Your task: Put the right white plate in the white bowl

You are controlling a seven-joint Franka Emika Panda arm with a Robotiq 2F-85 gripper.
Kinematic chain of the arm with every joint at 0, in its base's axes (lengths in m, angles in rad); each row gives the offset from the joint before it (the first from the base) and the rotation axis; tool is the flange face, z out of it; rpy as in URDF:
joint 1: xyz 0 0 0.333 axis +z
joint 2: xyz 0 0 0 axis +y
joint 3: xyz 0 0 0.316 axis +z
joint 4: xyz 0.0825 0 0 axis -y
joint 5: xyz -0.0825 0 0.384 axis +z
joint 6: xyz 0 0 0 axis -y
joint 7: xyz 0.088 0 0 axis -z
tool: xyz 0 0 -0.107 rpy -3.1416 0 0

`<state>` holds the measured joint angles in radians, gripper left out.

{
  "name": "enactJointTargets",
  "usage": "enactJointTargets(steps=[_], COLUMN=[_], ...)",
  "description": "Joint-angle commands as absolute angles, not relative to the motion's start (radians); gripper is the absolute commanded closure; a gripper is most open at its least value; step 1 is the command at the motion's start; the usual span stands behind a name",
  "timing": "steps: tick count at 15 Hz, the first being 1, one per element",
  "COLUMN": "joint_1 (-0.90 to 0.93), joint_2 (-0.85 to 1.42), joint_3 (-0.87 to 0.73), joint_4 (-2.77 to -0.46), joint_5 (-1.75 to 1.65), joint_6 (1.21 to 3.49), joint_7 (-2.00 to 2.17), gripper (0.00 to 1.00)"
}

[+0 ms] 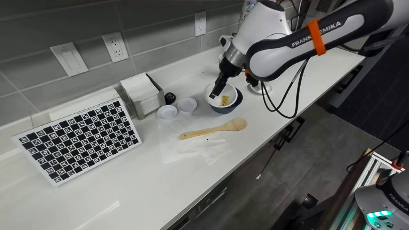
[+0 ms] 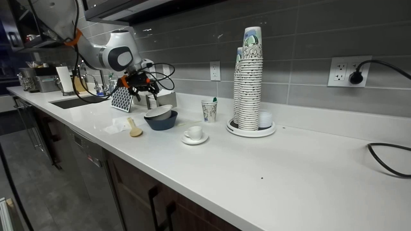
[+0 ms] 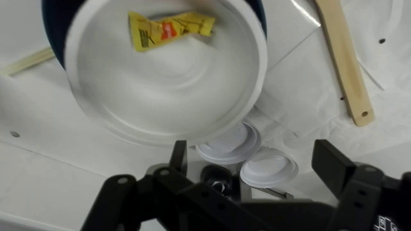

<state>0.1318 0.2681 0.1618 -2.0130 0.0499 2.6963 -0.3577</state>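
Wrist view: the hand point(image 3: 252, 157) stands wide, holding nothing; the right white plate point(image 3: 231, 145) looks light and bendy, best pinched gently by its rim.

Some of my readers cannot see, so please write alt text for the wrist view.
A white bowl holding a yellow packet sits in a dark blue bowl. An open robot hand spans the bottom; two small white plates show beyond it, and a wooden spoon lies at upper right.
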Motion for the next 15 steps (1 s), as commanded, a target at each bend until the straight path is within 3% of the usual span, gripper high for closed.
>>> enactJointTargets(steps=[1, 7, 12, 15], joint_1=[0.165, 0.147, 0.166, 0.188], joint_2=[0.411, 0.387, 0.481, 0.562], joint_3=[0.163, 0.179, 0.200, 0.205], joint_4=[-1.873, -1.911, -1.884, -1.831], joint_5=[-0.088, -0.095, -0.116, -0.134], joint_6=[2.770, 2.750, 3.023, 3.049], joint_7=[-0.356, -0.331, -0.326, -0.308], gripper=[0.00, 0.00, 0.00, 0.00])
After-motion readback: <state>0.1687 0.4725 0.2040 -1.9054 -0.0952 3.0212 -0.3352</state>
